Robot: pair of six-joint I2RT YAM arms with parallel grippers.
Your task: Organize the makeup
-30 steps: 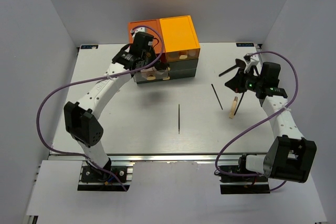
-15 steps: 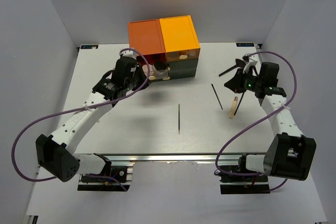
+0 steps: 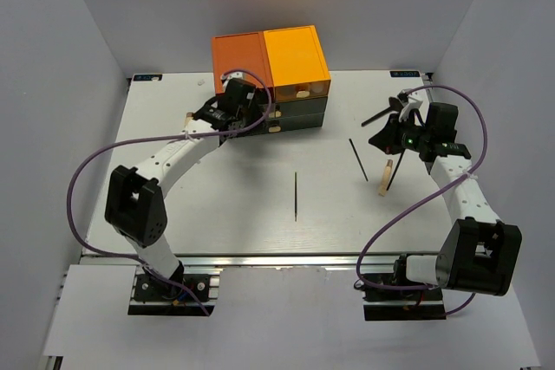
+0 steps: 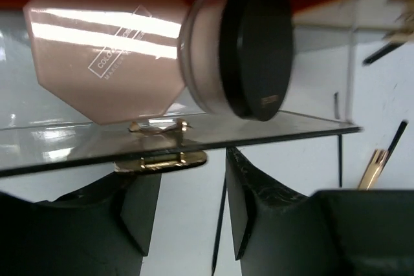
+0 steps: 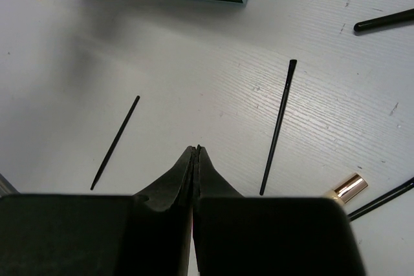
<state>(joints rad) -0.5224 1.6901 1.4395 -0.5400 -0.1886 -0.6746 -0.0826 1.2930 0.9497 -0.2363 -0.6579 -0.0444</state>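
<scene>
My left gripper point(image 4: 191, 214) stands open just below the gold handle point(image 4: 162, 159) of a clear drawer, nothing between its fingers point(image 4: 249, 211). Inside the drawer lie a round jar with a black lid point(image 4: 249, 46) and a pink faceted box point(image 4: 103, 63). In the top view that gripper point(image 3: 250, 115) is at the drawer box's point(image 3: 269, 62) lower left front. My right gripper point(image 5: 196, 151) is shut and empty above the table, between two thin black sticks point(image 5: 116, 140) point(image 5: 278, 127). A beige tube point(image 3: 386, 176) with a gold cap point(image 5: 349, 187) lies beside it.
A black brush point(image 3: 381, 114) lies at the back right near the right gripper point(image 3: 386, 138). One stick point(image 3: 296, 195) lies mid-table, another point(image 3: 357, 159) to its right. A small beige piece point(image 3: 187, 119) rests left of the left arm. White walls enclose the table.
The left arm pulled back from the drawer box, then came forward to its upper left drawer again, and its jaws have opened. The right arm has stayed put, still shut.
</scene>
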